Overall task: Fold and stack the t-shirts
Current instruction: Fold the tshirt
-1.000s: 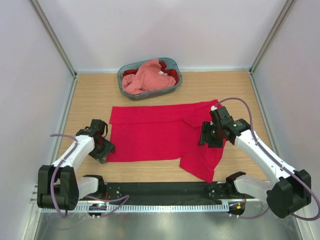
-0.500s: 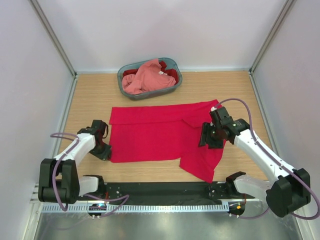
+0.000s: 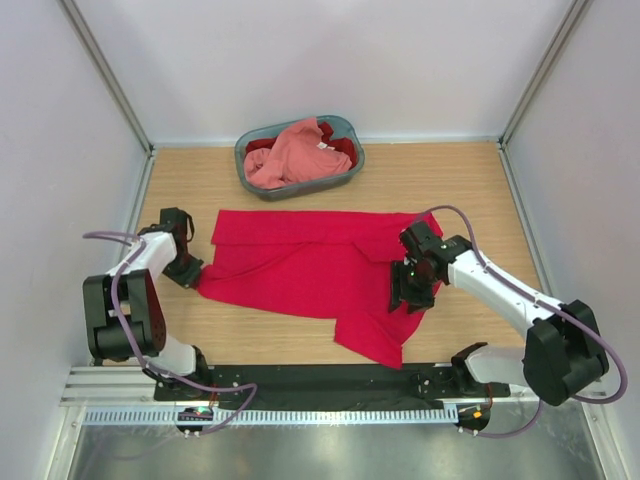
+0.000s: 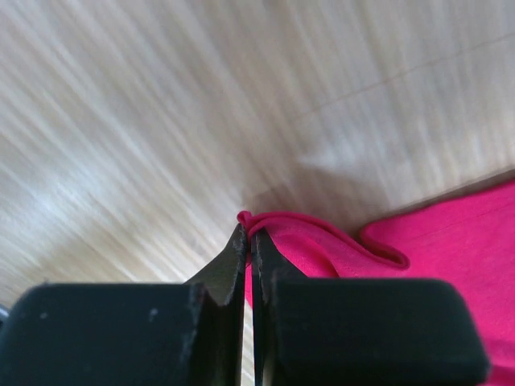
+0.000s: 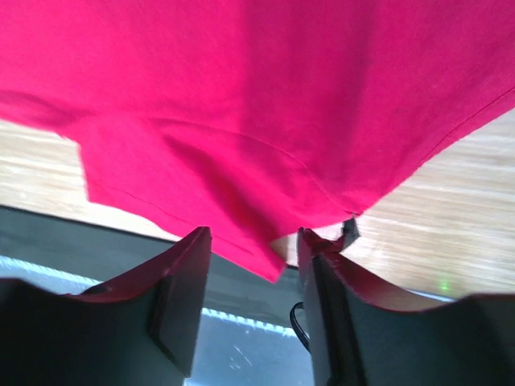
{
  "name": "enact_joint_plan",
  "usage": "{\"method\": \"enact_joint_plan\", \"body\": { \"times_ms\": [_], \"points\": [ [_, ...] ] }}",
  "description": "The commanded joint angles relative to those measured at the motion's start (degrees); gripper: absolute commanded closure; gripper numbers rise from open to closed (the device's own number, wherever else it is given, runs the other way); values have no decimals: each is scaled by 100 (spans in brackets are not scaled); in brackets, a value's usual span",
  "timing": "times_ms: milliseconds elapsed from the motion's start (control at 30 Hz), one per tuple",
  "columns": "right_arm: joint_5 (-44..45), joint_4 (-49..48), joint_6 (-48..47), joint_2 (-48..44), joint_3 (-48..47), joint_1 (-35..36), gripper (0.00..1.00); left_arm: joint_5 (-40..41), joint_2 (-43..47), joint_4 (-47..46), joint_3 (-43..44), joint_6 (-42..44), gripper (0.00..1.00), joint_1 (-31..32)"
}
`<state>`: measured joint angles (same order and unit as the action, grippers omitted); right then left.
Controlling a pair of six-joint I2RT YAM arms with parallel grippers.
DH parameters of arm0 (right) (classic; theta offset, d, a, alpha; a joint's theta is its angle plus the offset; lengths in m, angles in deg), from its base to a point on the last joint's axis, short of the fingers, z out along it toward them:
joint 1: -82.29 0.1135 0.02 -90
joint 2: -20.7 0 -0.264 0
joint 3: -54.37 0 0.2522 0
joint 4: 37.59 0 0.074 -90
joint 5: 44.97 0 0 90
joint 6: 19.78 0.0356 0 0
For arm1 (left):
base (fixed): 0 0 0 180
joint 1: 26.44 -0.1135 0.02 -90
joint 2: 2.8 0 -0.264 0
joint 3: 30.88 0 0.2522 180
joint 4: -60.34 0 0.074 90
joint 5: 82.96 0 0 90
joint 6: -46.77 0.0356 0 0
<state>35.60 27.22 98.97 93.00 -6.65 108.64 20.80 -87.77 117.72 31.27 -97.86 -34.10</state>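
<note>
A bright crimson t-shirt (image 3: 300, 265) lies spread across the middle of the table, its near right part hanging toward the front edge. My left gripper (image 3: 187, 270) is shut on the shirt's left corner; the left wrist view shows the red hem (image 4: 322, 241) pinched between the closed tips (image 4: 248, 235). My right gripper (image 3: 408, 293) hovers over the shirt's right side. In the right wrist view it (image 5: 251, 249) stands open, with the cloth (image 5: 257, 96) beyond the fingers and unclamped. A salmon pink t-shirt (image 3: 290, 155) and a darker red t-shirt (image 3: 343, 147) lie crumpled in the basket.
The grey-blue oval basket (image 3: 345, 178) stands at the back centre of the wooden table. White walls close in the left, right and far sides. The black base rail (image 3: 320, 380) runs along the near edge, below the shirt's hanging corner.
My left gripper has shut on the shirt's left corner and pulled it left and away. The whole shirt has shifted left, and my right gripper has moved left with it.
</note>
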Motion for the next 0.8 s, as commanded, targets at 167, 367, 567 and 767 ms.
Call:
{"method": "enact_joint_plan", "body": {
  "times_ms": [167,367,567,767],
  "points": [
    [-305,37,692,-232,595,905,62,48,-415,-248,550,682,100,-157],
    [-226,81,1492,-813,1096,1775,74,-58,-301,-345,392,769,100,-165],
    [378,230,2169,-1523,1273,2225,77,-163,-319,-319,383,805,100,-148],
    [12,-76,2433,-1667,1824,2287,73,-198,-318,-318,391,805,100,-157]
  ]
}}
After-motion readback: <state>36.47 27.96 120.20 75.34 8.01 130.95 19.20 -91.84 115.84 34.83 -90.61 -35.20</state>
